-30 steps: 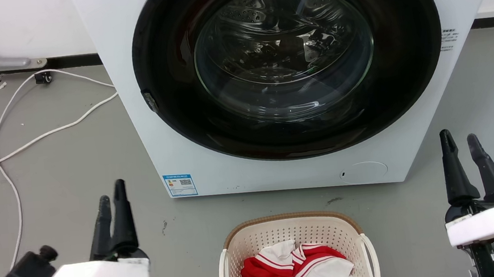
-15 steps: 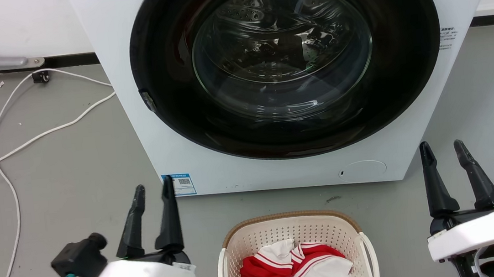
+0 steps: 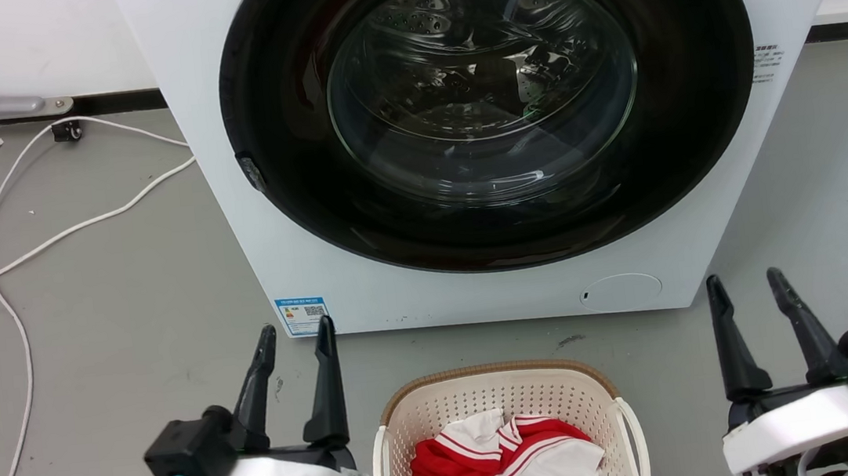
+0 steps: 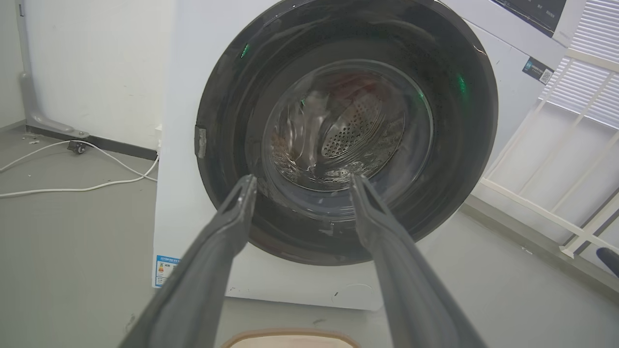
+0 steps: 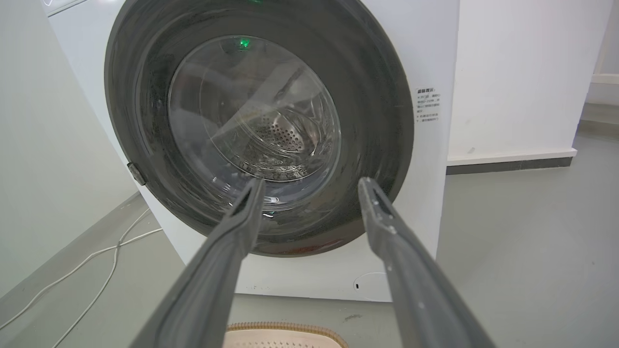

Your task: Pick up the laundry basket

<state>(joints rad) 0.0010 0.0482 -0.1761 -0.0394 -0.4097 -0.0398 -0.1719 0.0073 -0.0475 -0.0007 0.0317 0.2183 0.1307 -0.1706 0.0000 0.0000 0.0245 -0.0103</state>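
Note:
The laundry basket (image 3: 442, 413), cream perforated plastic with a brown woven rim and white side handles, stands on the floor at the bottom centre of the head view, holding red and white clothes (image 3: 507, 466). Its brown rim also peeks in at the bottom of the left wrist view (image 4: 290, 338) and the right wrist view (image 5: 285, 333). My left gripper (image 3: 297, 332) hovers open just left of the basket, close to its left handle. On the other side my right gripper (image 3: 744, 280) is open, a little further from the right handle. Neither touches the basket.
A white washing machine (image 3: 316, 265) with a large dark round door (image 3: 489, 105) stands right behind the basket. White cables (image 3: 9, 266) lie on the grey floor at left. A white slatted rack (image 4: 570, 159) leans at the right of the left wrist view.
Both grippers have moved inward toward the basket; the left one shifted furthest right. The basket has stayed put.

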